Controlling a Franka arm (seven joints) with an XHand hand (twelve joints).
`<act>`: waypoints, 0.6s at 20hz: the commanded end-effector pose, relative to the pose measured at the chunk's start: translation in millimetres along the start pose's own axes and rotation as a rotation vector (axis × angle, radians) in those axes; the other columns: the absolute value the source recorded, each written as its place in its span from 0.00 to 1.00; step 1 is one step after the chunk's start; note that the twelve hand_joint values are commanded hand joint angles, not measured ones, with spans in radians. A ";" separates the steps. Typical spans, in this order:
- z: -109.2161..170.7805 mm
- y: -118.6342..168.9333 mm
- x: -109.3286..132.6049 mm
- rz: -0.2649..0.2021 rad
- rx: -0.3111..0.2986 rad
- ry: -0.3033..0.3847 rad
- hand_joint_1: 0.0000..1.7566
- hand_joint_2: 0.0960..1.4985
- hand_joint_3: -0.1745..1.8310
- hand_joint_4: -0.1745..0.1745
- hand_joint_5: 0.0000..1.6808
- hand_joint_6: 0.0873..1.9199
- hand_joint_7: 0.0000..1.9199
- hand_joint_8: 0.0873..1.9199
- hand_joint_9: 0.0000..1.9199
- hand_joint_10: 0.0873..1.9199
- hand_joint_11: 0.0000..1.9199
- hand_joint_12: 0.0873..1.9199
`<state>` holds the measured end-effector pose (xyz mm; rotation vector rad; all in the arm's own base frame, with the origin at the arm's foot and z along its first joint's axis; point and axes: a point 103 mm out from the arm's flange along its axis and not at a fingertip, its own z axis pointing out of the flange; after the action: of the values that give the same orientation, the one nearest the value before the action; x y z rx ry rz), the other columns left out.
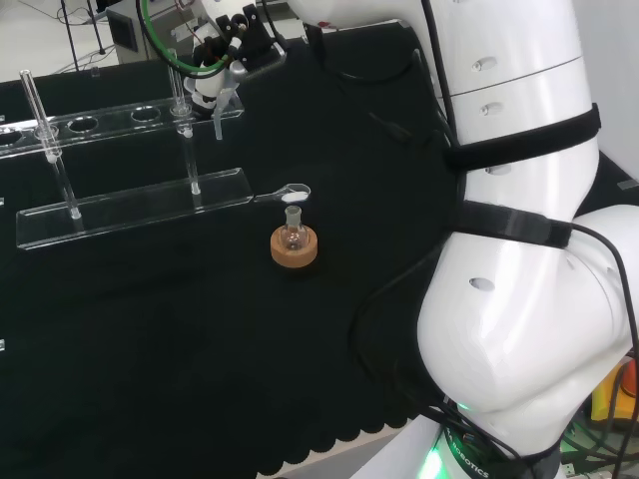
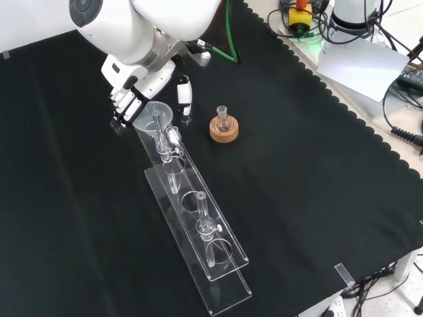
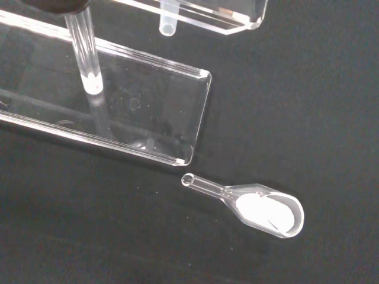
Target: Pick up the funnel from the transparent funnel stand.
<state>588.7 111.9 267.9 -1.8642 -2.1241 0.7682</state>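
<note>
Funnel [image 2: 153, 113] upper left of front view, still seated in stand [image 2: 198, 228]; hand [image 2: 135, 99] curled around bowl rim. Light, slick, fragile plastic or glass; best gripped at the rim.

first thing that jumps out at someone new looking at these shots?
Probably the big white arm link at the head view's right. Next, in the front view, the hand at the far end of the clear funnel stand, fingers curled by the funnel that sits in it. Then the small flask on its cork ring right of the stand, and in the wrist view a glass scoop holding white powder beside the stand's base.
</note>
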 end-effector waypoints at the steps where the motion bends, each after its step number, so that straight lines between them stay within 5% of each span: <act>1: -2.5 3.7 -0.8 0.006 -0.004 -0.031 0.39 0.43 0.26 0.27 0.09 0.00 0.00 0.25 0.11 0.40 0.12 0.75; 9: -8.6 0.1 2.9 0.052 -0.060 -0.131 0.44 0.42 0.37 0.28 0.34 0.02 0.33 0.37 0.47 0.32 0.31 0.64; 12: -20.0 -8.7 1.2 0.071 -0.120 -0.164 0.47 0.43 0.38 0.32 0.40 0.17 0.39 0.37 0.53 0.30 0.35 0.61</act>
<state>592.2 115.3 272.1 -1.9278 -2.1876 0.8487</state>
